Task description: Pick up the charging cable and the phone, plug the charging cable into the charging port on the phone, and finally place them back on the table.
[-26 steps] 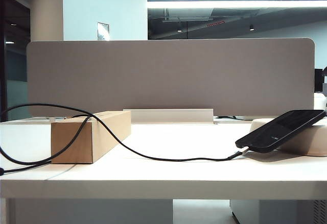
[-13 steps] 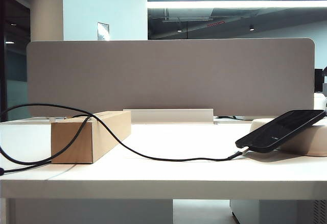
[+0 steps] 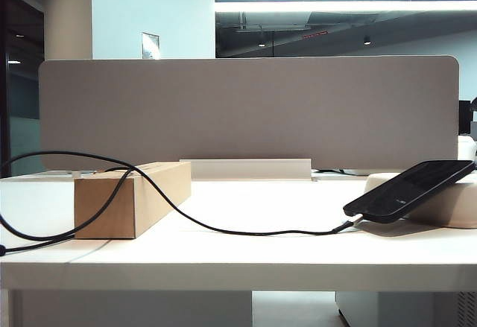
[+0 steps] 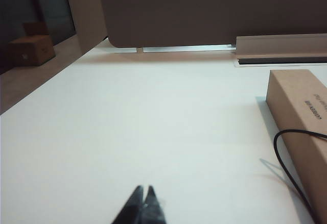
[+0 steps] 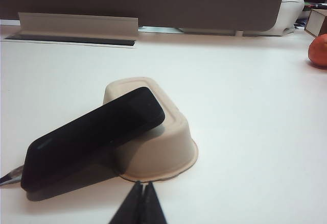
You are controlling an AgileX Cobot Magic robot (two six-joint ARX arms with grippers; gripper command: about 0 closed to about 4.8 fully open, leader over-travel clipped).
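The black phone (image 3: 408,189) leans tilted on a beige pulp tray (image 3: 455,206) at the right of the white table (image 3: 246,267), its low end near the tabletop. The black charging cable (image 3: 223,230) runs from the left edge over the cardboard box (image 3: 130,197) to that low end. Its silver plug (image 5: 9,177) meets the phone (image 5: 92,134); the charging port is hidden. My left gripper (image 4: 144,188) is shut and empty over bare table beside the box (image 4: 301,112). My right gripper (image 5: 143,183) is shut and empty, just in front of the tray (image 5: 163,155). Neither gripper shows in the exterior view.
A grey divider panel (image 3: 246,111) closes off the back of the table, with a white cable channel (image 3: 246,168) at its foot. An orange round object (image 5: 318,50) lies far to the right. Brown boxes (image 4: 30,50) stand beyond the table's left side.
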